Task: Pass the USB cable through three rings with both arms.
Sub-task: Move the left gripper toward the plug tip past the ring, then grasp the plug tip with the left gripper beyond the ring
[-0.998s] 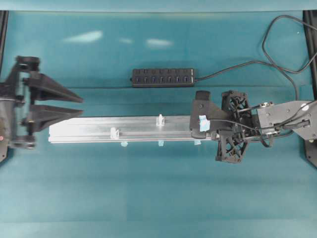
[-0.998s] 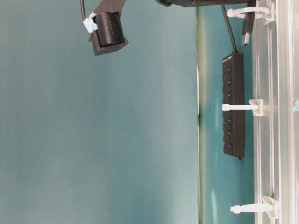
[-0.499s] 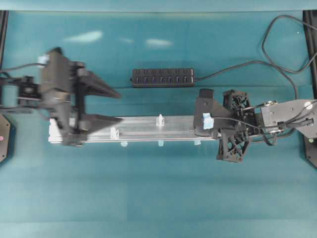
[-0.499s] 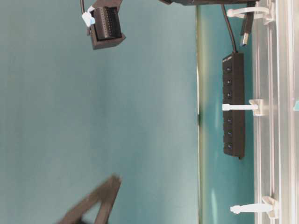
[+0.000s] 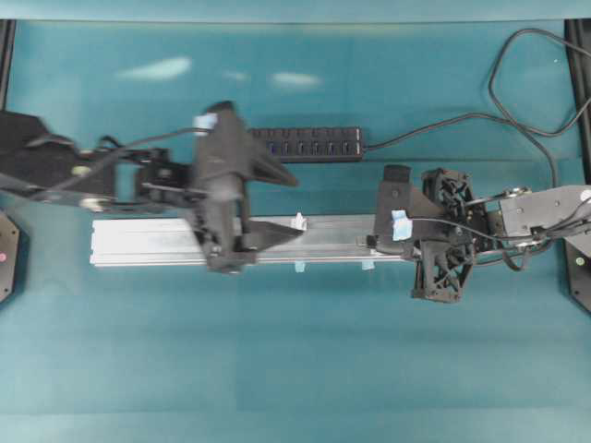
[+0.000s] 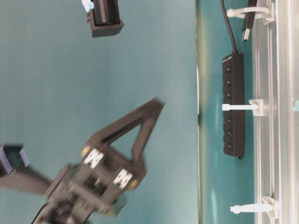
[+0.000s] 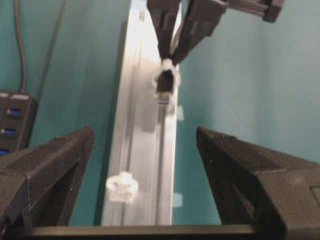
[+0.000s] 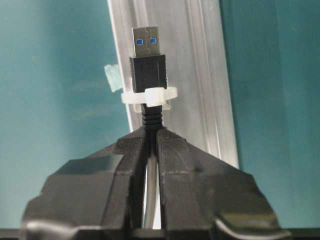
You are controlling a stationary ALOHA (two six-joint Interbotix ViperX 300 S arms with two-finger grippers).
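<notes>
USB cable (image 8: 148, 80) pinched just behind its plug by the right hand (image 8: 150, 132), jaws clamped together on it, plug already poking through the first of the three rings (image 8: 150, 96) with its blue-tongued metal tip clear on the far side, over the silver rail (image 8: 200, 75). From the left in the overhead view: left hand (image 5: 277, 203) spread wide apart, holding nothing, hovering above the rail (image 5: 138, 242) with its pointed tips aimed rightward, one finger over the rail, the other over the bare desk (image 5: 295, 369) toward the black hub (image 5: 305, 144). Middle ring (image 5: 299, 222) upright on the rail just beyond those tips, untouched; the leftmost ring hidden under the left hand there, the middle one seen pale near the bottom of the left wrist view (image 7: 121, 185), lying between the open fingers (image 7: 47, 170). Further right, the right hand (image 5: 374, 242) at the rail's end, blue tape patch (image 5: 400, 224) on its side, cable trailing back along the arm. Hub's own cord (image 5: 517, 83) looping away to the upper right corner of the desk.
</notes>
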